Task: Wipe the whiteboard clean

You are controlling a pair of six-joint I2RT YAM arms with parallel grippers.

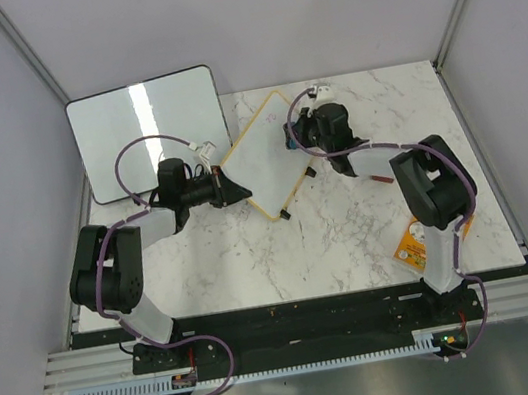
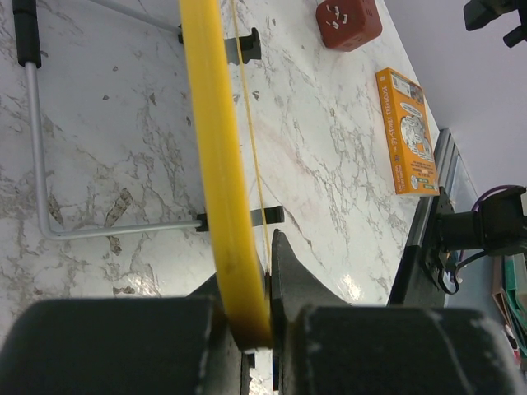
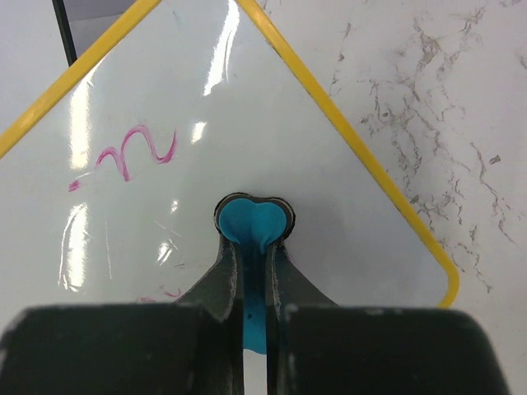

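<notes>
The whiteboard (image 1: 262, 157) with a yellow frame lies turned like a diamond at the middle back of the table. My left gripper (image 1: 232, 189) is shut on its yellow frame (image 2: 218, 189) at the lower-left edge. My right gripper (image 1: 296, 136) is shut on a blue eraser (image 3: 254, 224) whose dark-edged end presses on the white surface (image 3: 329, 197). A pink-red squiggle (image 3: 132, 150) shows up-left of the eraser, and faint pink marks (image 3: 160, 294) lie beside my left finger.
A larger blank glossy board (image 1: 149, 130) leans at the back left. An orange box (image 1: 410, 246) lies near the right arm's base; it shows in the left wrist view (image 2: 405, 127) with a red-brown cube (image 2: 348, 21). A grey wire stand (image 2: 37, 148) sits under the whiteboard.
</notes>
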